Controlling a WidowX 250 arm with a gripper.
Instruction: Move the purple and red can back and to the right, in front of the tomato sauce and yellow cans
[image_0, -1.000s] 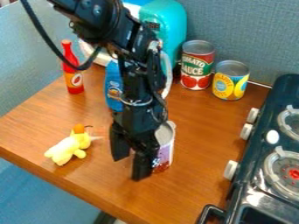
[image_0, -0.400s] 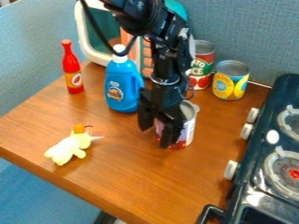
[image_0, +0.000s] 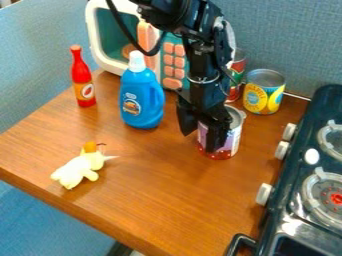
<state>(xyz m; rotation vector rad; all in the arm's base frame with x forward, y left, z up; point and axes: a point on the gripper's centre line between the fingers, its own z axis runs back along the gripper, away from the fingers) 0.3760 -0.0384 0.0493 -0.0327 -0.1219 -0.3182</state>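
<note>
Robot gripper (image_0: 198, 142) with its two fingers spread apart, right beside an upright can with a purple and red label (image_0: 233, 138) on a wooden table (image_0: 143, 205).
The labelled can stands right of the table's centre, toward the back edge, with one finger overlapping its front and the other to its left; whether they touch it is hard to tell. Behind it, near the back edge, are a yellow and blue can (image_0: 264, 98) and a partly hidden red and green can (image_0: 238, 71). To the left stand a blue bottle with a white cap (image_0: 141, 102), a teal and white toy microwave (image_0: 93, 37) and, near the left edge, a red bottle (image_0: 82, 77). A yellow plush toy (image_0: 75, 171) lies by the front-left edge. A dark toy stove (image_0: 283, 210) borders the right edge.
</note>
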